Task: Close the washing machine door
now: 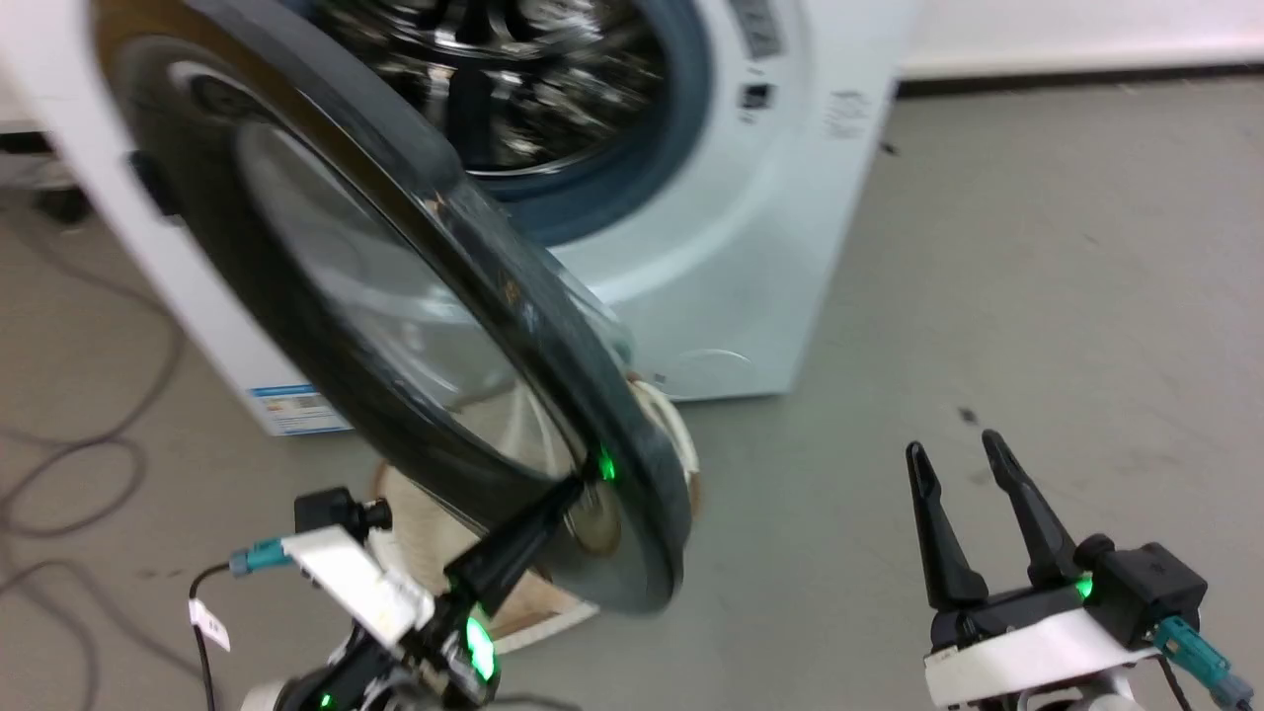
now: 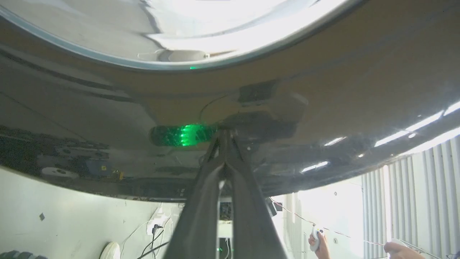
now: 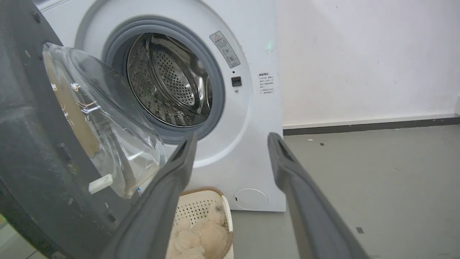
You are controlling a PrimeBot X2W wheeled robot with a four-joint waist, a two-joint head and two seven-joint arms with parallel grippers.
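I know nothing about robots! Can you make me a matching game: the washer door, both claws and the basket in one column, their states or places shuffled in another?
1. washing machine door
2. left claw
3. right claw
4. basket

A. open, holding nothing
B. on the floor, fluffy things inside
C. swung open
D. shut, tips against the door's dark rim

Pairs: 1-C, 2-D, 3-A, 4-B.

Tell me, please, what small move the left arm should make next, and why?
Probably push the washing machine door toward the drum opening: the left gripper, fingers shut, seems to rest its tips on the door's outer face near the rim, and the door stands wide open.
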